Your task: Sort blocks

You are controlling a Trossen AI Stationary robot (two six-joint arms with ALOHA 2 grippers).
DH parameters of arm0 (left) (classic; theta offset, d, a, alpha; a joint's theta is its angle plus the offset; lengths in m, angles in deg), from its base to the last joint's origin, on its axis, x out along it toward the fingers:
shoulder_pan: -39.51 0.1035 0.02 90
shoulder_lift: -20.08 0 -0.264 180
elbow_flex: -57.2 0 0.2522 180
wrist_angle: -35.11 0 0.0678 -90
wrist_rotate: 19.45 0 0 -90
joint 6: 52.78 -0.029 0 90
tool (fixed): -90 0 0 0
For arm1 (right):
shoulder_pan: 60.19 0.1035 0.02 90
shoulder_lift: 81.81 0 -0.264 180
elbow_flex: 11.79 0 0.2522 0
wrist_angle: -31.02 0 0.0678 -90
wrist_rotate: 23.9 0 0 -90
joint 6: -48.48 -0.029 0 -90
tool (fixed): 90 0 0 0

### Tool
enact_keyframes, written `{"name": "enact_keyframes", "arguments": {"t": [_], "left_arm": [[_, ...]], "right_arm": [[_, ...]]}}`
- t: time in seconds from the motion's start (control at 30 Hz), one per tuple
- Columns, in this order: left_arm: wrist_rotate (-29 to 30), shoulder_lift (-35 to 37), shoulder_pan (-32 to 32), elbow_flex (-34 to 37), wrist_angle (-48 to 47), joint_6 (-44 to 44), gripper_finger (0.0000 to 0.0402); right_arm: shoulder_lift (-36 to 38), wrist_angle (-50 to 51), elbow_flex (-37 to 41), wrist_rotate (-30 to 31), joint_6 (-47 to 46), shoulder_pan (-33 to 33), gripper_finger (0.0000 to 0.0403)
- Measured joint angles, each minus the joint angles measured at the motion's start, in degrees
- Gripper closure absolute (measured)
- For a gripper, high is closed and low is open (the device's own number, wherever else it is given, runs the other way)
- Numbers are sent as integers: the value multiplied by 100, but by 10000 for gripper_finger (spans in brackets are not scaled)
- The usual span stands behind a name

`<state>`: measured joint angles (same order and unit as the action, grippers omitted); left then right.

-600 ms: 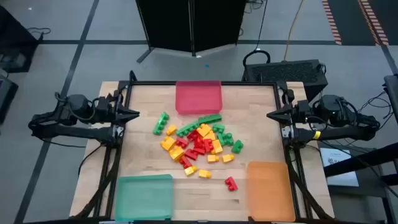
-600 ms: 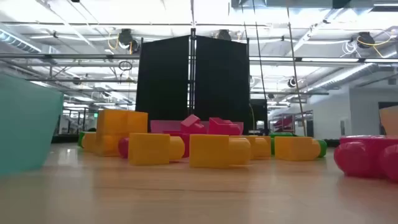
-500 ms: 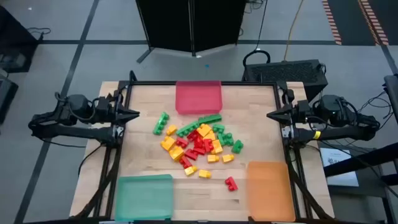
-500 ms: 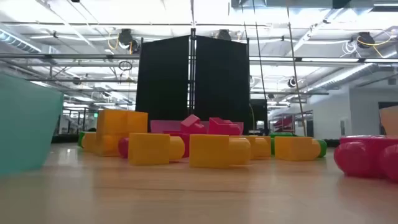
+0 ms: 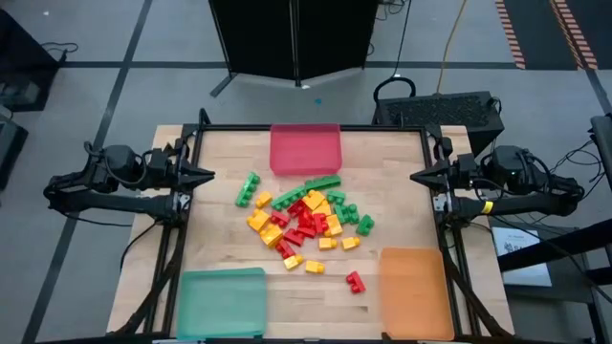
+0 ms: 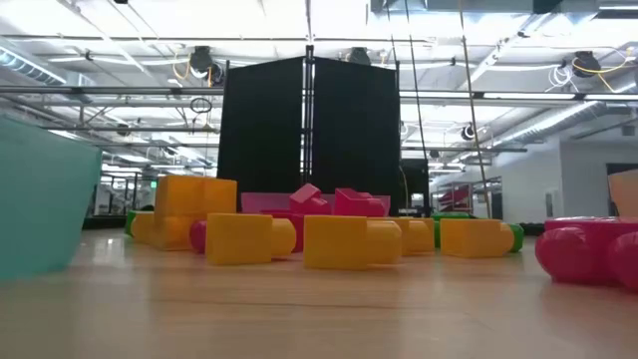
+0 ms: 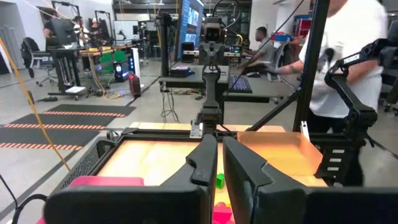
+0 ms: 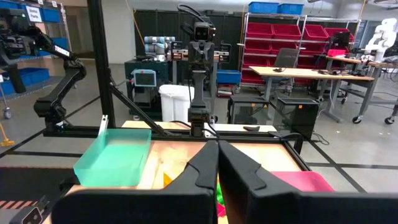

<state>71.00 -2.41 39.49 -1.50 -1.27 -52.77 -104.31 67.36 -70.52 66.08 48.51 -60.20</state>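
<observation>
Spanning the middle, a wooden table (image 5: 229, 258) stands on grey floor before a black screen (image 6: 309, 130), workshop benches beyond. Red tray (image 5: 305, 148) at the far edge, green tray (image 5: 222, 301) and orange tray (image 5: 415, 291) at the near corners lie bare. Blocks (image 5: 301, 220) heap mid-table, outside every tray. Left gripper (image 5: 206, 175) and right gripper (image 5: 417, 177) wait at the side edges, both clenched, grasping nothing.
</observation>
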Motion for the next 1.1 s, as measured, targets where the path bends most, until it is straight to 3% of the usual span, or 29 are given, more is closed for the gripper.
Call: {"name": "enact_keyframes", "arguments": {"t": [1.1], "left_arm": [[0, -1, -1, -1, 1, 1, 368]], "right_arm": [[-30, -208, -2, -34, 2, 0, 394]]}}
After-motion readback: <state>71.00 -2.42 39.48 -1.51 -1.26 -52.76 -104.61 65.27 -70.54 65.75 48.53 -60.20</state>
